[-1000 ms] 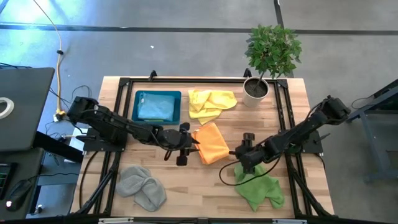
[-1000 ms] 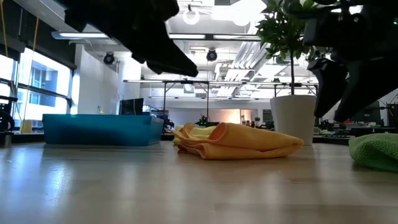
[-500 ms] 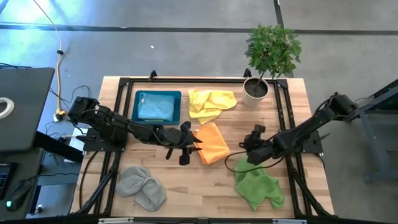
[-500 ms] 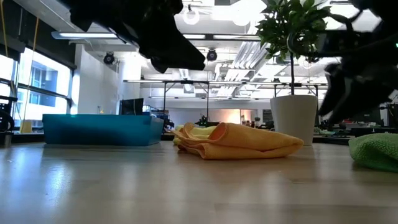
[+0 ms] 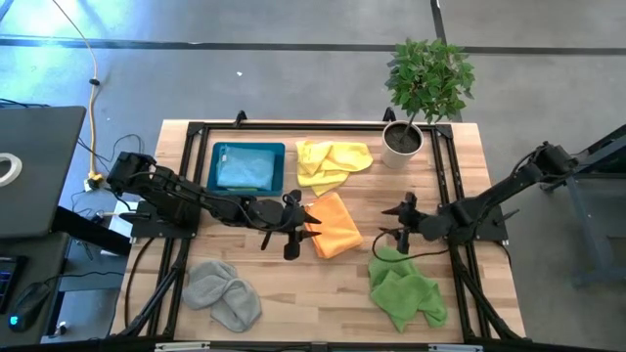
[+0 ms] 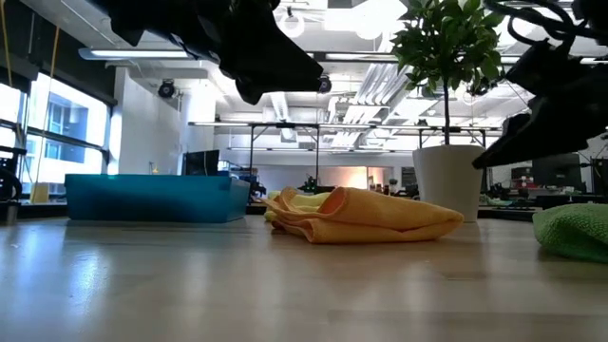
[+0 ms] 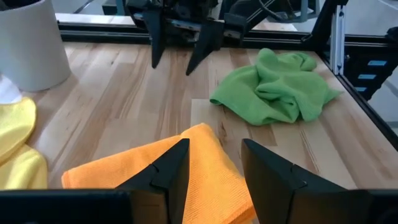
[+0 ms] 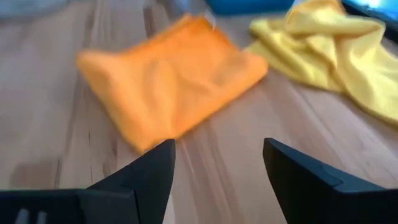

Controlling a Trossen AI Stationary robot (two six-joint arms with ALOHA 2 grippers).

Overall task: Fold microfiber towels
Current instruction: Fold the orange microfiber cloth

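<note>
A: Orange towel [image 5: 332, 224] sits folded mid-table, your left gripper [image 5: 305, 226] right at its near edge, fingers parted, holding nothing. Right gripper [image 5: 401, 222] is just above the green towel [image 5: 405, 292], jaws part open, also empty

B: Risk from here?

A: Judgement only: if you bring the left down where it is, a finger could catch the top layer and drag the fold open. On the right, if you pinch into the middle of the green heap you'd likely lift a bunched wad instead of a corner. You're also near enough arm-to-arm that a reach across the orange could clash

B: Count?

A: Towels I can see: one orange, one yellow [image 5: 333, 162] crumpled beside the plant pot [image 5: 401, 142], one green heap (might be two cloths, can't separate them), one grey [image 5: 223, 292] at the front left, one light blue [image 5: 241, 168] in the teal tray [image 5: 214, 184]. One tray, one plant, two grippers
</note>
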